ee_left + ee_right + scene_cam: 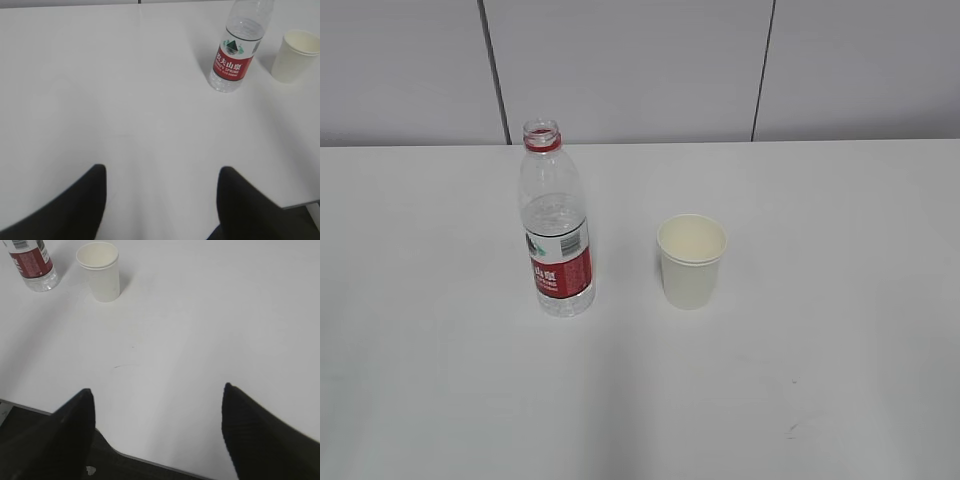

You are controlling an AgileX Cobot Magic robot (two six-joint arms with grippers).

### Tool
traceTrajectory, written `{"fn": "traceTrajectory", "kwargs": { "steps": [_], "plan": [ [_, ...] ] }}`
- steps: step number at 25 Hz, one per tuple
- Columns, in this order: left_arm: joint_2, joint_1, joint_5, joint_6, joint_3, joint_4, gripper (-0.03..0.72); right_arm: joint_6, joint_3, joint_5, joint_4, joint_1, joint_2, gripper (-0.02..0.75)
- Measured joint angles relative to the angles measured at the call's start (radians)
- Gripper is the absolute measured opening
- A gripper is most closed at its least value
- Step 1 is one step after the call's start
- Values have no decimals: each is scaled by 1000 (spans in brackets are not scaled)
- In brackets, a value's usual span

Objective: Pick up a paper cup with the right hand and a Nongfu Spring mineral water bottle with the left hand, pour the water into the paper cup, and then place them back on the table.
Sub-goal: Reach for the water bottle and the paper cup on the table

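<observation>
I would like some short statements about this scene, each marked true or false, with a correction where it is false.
1. The Nongfu Spring mineral water bottle stands upright with no cap. True.
2. The paper cup lies on its side. False: it stands upright on the table.
3. The left hand pincer grips the bottle. False: it is open and empty, away from the bottle.
4. In the exterior view, the cup is to the right of the bottle, not touching it. True.
5. The right hand pincer is open. True.
</observation>
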Motion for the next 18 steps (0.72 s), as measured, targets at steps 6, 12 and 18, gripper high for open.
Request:
{"fn": "traceTrajectory", "kwargs": {
  "steps": [6,12,18],
  "plan": [
    [0,0,0,0,0,0,436,0,0,0,0,0,0,590],
    [0,0,0,0,0,1,436,0,0,-1,0,0,0,590],
    [0,0,-28,0,-12,-15,436,0,-6,-37,3,0,0,590]
  ]
}}
